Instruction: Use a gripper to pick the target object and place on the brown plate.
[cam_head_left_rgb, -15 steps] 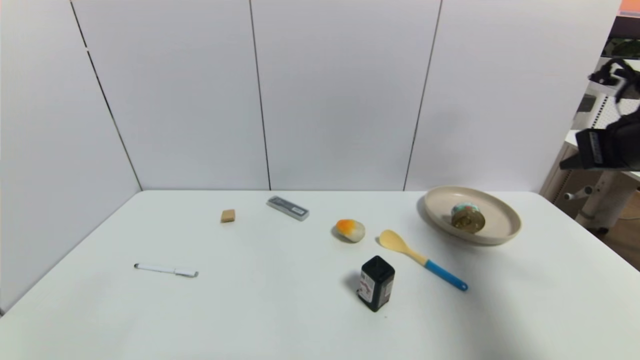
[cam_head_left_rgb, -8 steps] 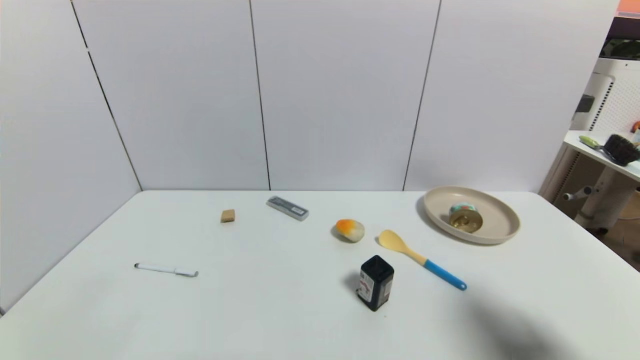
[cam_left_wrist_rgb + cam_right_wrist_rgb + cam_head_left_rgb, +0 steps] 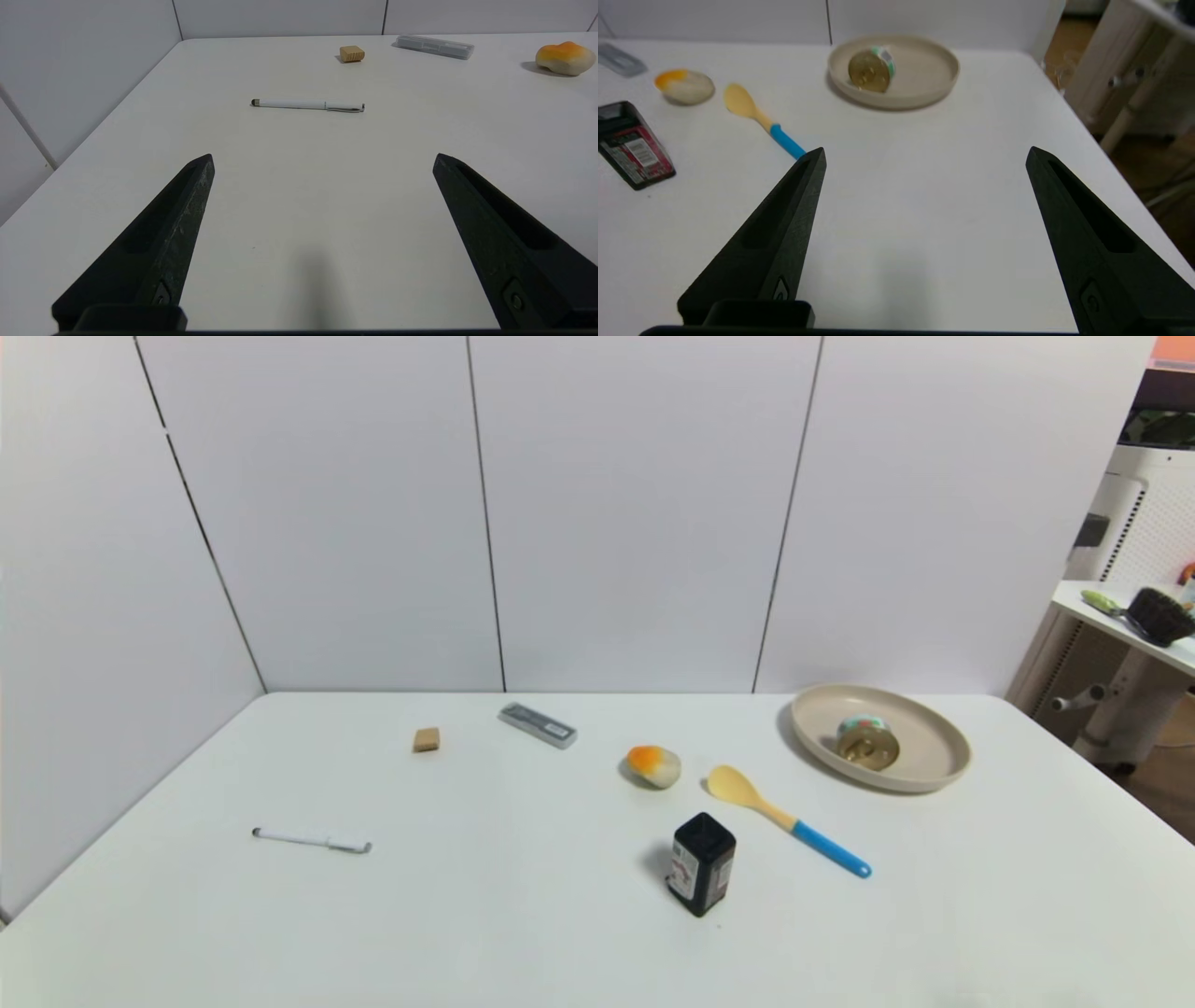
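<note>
Where it lies on its side, tin can [image 3: 868, 741], lid toward camera, inside brown plate [image 3: 934, 761]

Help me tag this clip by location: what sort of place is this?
Probably a robot lab test bench, not a home. A bare white table is boxed in by plain white panels, with unrelated items scattered on it: a pen, a spoon and a tin can on a brown plate.

The label on the black bottle [image 3: 633, 147] is too blurred to read.
</note>
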